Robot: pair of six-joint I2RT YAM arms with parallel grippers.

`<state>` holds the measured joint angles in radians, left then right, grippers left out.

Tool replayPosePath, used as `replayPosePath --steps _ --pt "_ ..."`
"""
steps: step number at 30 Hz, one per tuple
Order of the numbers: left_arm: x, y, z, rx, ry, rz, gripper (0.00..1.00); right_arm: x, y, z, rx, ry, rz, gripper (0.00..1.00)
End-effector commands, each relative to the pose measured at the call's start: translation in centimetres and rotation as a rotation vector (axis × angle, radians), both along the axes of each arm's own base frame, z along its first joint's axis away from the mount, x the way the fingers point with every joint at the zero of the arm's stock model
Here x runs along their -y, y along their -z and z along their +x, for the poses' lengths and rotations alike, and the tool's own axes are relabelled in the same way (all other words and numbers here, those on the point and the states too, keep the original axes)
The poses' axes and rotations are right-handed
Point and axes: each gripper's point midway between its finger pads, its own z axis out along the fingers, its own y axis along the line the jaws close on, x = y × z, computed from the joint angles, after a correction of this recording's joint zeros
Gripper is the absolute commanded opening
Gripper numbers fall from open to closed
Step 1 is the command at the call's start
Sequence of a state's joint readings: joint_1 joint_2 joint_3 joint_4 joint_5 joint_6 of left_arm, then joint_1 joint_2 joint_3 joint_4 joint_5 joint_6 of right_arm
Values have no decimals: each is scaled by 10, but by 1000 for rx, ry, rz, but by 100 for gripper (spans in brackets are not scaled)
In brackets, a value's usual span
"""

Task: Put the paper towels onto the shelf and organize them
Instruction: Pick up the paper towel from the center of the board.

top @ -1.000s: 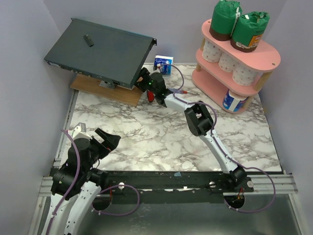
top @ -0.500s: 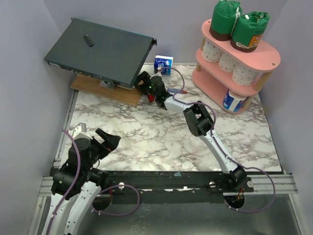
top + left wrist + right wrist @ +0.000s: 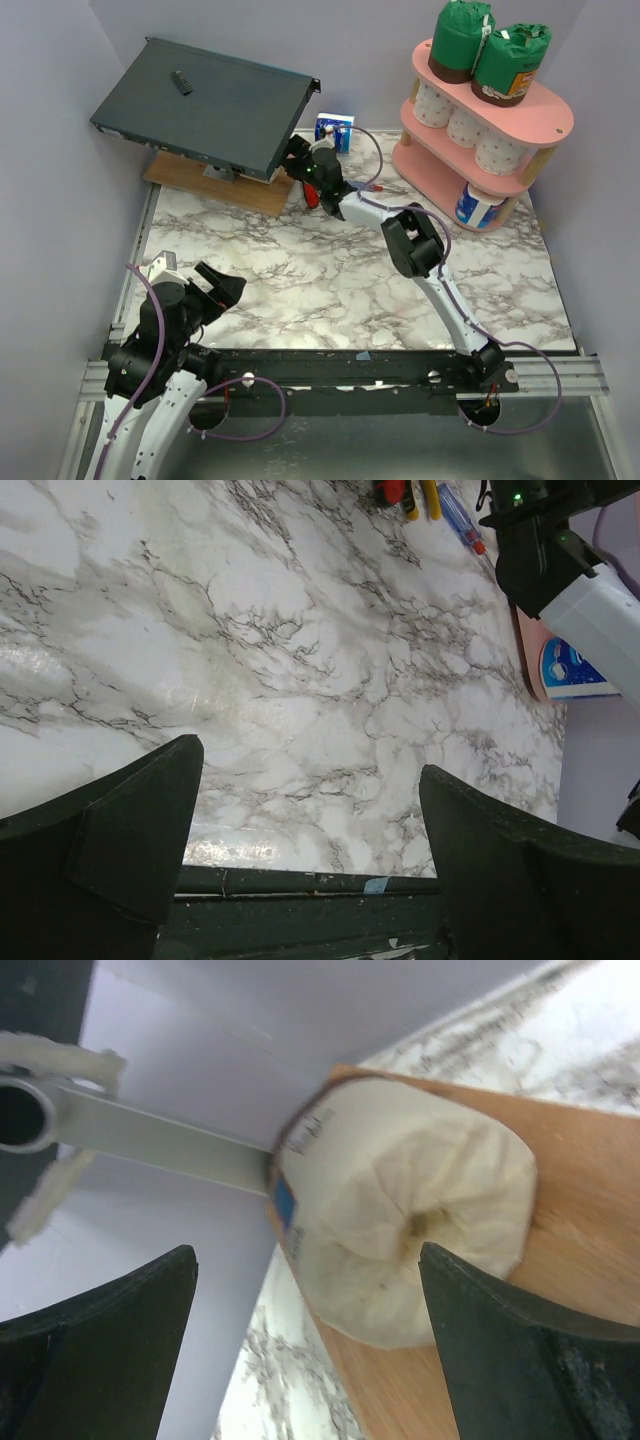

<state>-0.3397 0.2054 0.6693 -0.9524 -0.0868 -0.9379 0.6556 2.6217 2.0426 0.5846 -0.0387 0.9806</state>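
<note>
In the right wrist view a wrapped white paper towel roll (image 3: 400, 1230) with a blue mark lies end-on on a wooden board (image 3: 560, 1290). It sits just ahead of my right gripper (image 3: 305, 1260), whose jaws stand open and apart from it. From above, that gripper (image 3: 296, 160) reaches under the dark box's edge, next to a blue-and-white roll (image 3: 334, 130). The pink shelf (image 3: 548, 112) carries two green rolls (image 3: 460, 40) on top, white rolls (image 3: 465, 125) in the middle and a blue-and-white roll (image 3: 478, 207) below. My left gripper (image 3: 308, 760) hangs open and empty over the near table edge.
A dark grey metal box (image 3: 205, 105) rests tilted on the wooden board (image 3: 215, 190) at the back left. Red-handled pliers (image 3: 312, 197) and other tools (image 3: 420, 495) lie by the right wrist. Walls close in on three sides.
My right wrist has shifted slightly up and to the right, a little away from the box's edge. The left arm has not moved.
</note>
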Motion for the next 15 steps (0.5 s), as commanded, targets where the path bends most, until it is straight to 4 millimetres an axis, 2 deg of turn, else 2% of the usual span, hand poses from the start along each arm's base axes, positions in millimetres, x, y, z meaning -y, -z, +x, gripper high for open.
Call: replayPosePath --steps 1,8,15 --pt "-4 -3 0 11 -14 15 94 -13 -25 5 59 -18 5 96" --pt "-5 0 1 5 -18 20 94 -23 -3 12 6 -42 -16 96" --pt "-3 1 4 0 -12 22 94 -18 7 10 -16 -28 -31 97"
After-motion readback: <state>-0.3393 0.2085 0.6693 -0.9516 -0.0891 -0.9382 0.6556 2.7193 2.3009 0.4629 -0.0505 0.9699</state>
